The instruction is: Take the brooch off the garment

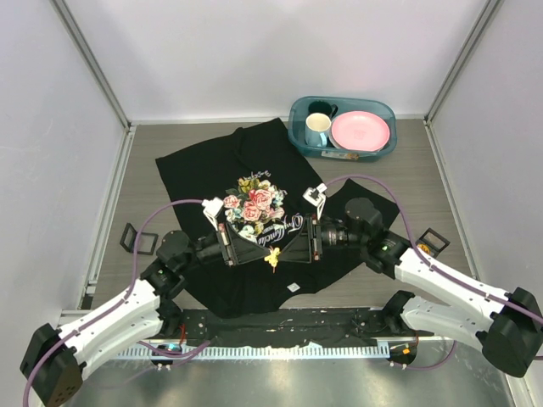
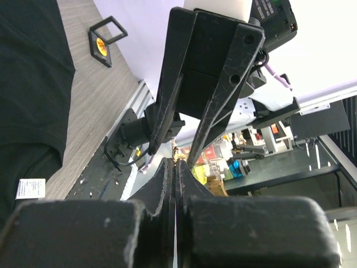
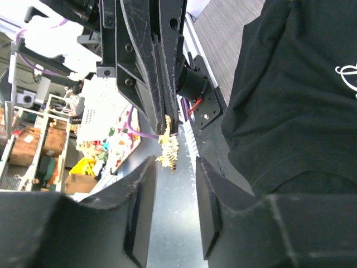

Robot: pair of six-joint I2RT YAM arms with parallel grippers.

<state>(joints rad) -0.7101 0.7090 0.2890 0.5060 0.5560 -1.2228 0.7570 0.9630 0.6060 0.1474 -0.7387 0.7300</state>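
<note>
A robotics lab: white-panelled enclosure [image 1: 254,51] on aluminium framing [image 1: 92,59], cluttered storage shelves [image 3: 39,145] beyond (crates, boxes).

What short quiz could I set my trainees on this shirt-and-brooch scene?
1. True or false: the right gripper is clamped shut on the brooch.
2. What holds the brooch? A: left gripper. B: right gripper. C: neither.
3. Fill in: the bin beyond the garment holds a mug and a pink ____.
Key: 1 false, its jaws stand apart; 2 A; 3 plate.
</note>
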